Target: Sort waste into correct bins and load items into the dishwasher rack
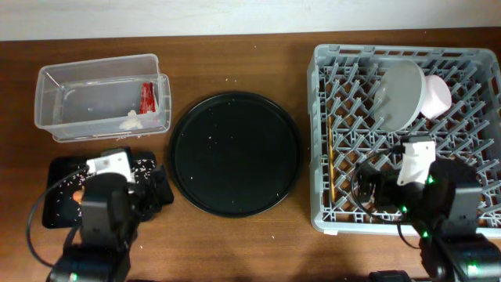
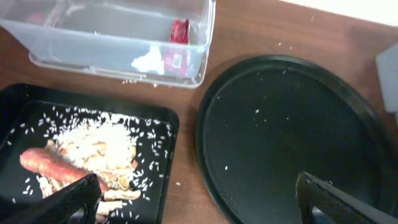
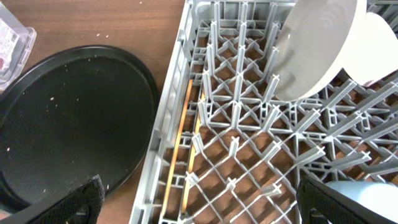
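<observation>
The red wrapper and the white tissue lie in the clear tub. Rice scraps and the carrot lie in the shallow black tray. In the grey rack the white plate stands on edge against the pinkish bowl. Two chopsticks lie along its left side, and the light blue cup sits by my right finger. My left gripper is open and empty at the black tray's right edge. My right gripper is open and empty over the rack's front left.
The large round black tray lies between the bins and the rack, with a few rice grains on it. Loose grains also dot the wooden table near the tub. The rack's left wall stands close to the round tray.
</observation>
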Controlling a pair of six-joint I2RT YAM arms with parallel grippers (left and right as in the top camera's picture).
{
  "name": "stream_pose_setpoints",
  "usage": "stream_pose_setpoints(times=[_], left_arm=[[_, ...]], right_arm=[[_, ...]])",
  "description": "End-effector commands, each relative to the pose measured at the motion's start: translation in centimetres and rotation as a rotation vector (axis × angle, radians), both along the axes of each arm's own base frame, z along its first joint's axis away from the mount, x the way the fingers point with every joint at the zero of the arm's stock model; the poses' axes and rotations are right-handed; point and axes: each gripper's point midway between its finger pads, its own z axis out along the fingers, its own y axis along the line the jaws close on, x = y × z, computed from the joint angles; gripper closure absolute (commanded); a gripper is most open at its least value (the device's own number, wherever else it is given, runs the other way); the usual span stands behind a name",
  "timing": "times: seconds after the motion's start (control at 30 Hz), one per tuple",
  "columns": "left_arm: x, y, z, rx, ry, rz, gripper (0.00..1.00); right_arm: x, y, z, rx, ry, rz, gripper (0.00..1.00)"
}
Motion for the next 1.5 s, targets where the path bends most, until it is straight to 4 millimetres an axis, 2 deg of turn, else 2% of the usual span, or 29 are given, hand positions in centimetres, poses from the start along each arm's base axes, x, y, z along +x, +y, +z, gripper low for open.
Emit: stream_pose_setpoints(times=[0.0,0.2,0.33,0.43,0.53,0.6,0.67,0.77,0.87,1.03,1.07,1.1,1.17,1.47], left_arm=[[-0.4,-0.1,0.4,-0.003,-0.030,-0.011,0.01],[-0.4,-0.1,0.4,-0.003,-0.028,-0.011,0.01],[-0.4,-0.1,0.4,-0.003,-0.028,-0.011,0.01],[-0.4,-0.1,0.4,-0.003,-0.028,-0.011,0.01],[-0.4,-0.1,0.4,-0.003,-0.029,-0.011,0.01],[-0.4,-0.1,0.4,-0.003,-0.029,-0.011,0.01],[-0.4,-0.1,0.4,-0.003,-0.029,-0.011,0.01],[-0.4,-0.1,0.4,-0.003,-0.029,-0.011,0.01],[-0.4,-0.1,0.4,-0.003,-0.028,-0.011,0.01],[-0.4,-0.1,0.4,-0.003,-0.029,-0.011,0.01],[-0.4,-0.1,0.4,-0.003,-0.029,-0.011,0.01],[-0.4,-0.1,0.4,-0.003,-0.029,-0.011,0.01],[-0.4,-0.1,0.4,-0.003,-0.028,-0.011,0.01],[-0.4,-0.1,0.4,-0.003,-0.028,-0.011,0.01]], right_arm=[[-0.2,-0.2,-0.9,-0.014,0.032,-0.007,0.02],[0.5,-0.2,-2.3,-0.015,0.096,-0.007,0.02],[1.3,-0.2,-4.1,-0.017,0.173,-0.006,0.02],[0.5,-0.2,-3.1,-0.016,0.131,-0.007,0.02],[-1.7,-0.2,-0.6,-0.018,-0.038,-0.003,0.02],[-2.4,-0.3,-0.6,-0.016,-0.158,-0.004,0.02],[-2.6,-0.3,-1.4,-0.013,-0.278,-0.005,0.02],[-1.8,-0.2,-2.8,-0.001,-0.473,-0.010,0.02],[-0.8,-0.3,-3.1,0.001,-0.635,-0.013,0.02],[1.1,-1.0,-4.3,-0.042,-0.805,-0.048,0.02],[1.1,-1.0,-4.9,-0.096,-0.784,-0.034,0.02],[1.2,-1.0,-6.3,-0.147,-0.731,-0.014,0.02],[1.2,-1.1,-9.0,-0.136,-0.618,-0.013,0.02],[1.2,-1.0,-9.0,-0.136,-0.620,-0.010,0.02]])
